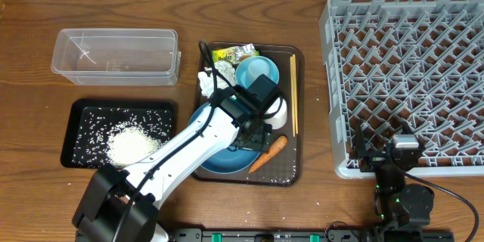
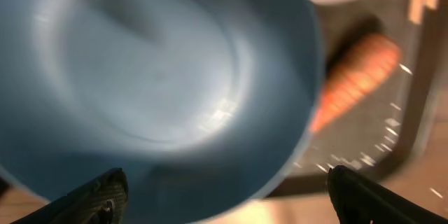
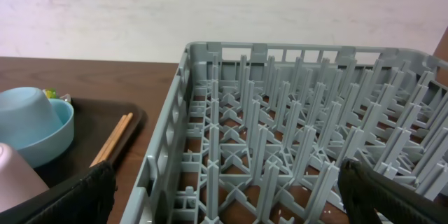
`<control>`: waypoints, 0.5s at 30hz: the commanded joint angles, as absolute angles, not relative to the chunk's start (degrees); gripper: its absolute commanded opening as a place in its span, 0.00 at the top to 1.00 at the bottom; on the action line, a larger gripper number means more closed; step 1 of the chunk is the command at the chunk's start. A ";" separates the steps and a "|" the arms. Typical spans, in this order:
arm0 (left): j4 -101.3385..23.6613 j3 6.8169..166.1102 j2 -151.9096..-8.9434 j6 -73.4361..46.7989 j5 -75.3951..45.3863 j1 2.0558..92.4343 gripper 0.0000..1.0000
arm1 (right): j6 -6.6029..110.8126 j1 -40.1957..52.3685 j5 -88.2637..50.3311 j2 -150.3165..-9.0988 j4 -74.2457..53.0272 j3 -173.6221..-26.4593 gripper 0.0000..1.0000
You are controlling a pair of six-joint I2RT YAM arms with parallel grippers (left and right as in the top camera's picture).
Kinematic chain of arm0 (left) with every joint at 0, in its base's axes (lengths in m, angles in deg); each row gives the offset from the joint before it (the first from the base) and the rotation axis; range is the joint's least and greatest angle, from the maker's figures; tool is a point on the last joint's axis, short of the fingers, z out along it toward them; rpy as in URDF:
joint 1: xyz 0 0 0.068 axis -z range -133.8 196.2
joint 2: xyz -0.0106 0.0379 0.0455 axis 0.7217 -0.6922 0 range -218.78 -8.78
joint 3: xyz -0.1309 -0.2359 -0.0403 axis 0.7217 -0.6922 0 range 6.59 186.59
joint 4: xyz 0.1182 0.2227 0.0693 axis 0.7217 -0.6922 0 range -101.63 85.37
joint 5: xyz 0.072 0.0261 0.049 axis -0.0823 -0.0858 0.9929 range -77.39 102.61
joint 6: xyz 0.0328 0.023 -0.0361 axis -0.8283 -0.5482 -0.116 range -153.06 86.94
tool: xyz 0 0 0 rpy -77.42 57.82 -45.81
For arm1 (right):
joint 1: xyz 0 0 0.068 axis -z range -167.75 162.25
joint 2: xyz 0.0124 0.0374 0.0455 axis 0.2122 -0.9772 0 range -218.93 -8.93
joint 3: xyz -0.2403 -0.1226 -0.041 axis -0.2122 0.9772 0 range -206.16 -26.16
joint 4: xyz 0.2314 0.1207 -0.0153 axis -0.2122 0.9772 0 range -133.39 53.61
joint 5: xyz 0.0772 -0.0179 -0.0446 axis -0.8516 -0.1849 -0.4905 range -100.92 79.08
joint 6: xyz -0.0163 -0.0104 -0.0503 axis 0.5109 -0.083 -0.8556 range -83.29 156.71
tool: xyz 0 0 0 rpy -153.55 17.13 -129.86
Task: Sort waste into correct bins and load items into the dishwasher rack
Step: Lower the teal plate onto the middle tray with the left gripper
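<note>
Spread wide and gripping nothing, the left hand [image 2: 224, 199] hangs just over the big blue bowl [image 2: 154, 77] at the near end of the brown tray [image 1: 300, 121]. The bowl's edge shows between its two fingertips, likely so it can take hold of the rim. Just right of the bowl, on the same tray, lies the carrot [image 1: 268, 153], waste not yet binned. Rice [image 1: 132, 145] sits heaped in the black tray [image 1: 69, 132] left of the brown tray, so the bowl looks emptied and ready for the rack [image 1: 408, 68], which stands to the right of the brown tray. Beside the rack's near edge the right hand [image 3: 227, 199] is parked, also spread and empty, probably to keep clear of the left arm
</note>
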State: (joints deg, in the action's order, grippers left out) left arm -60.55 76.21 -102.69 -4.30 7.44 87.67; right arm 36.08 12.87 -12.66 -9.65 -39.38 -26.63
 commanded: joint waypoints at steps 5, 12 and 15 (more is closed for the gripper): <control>-60.73 76.02 -102.16 -3.54 0.49 87.69 0.08 | 36.46 13.09 -12.68 -9.32 -39.21 -26.48 0.01; -59.83 76.02 -102.16 -3.58 -14.76 87.84 0.09 | 36.46 13.09 -12.68 -9.32 -39.23 -26.48 0.01; -59.70 76.02 -102.16 -3.63 -14.96 88.46 0.09 | 36.43 13.09 -12.68 -9.32 -39.21 -26.48 0.01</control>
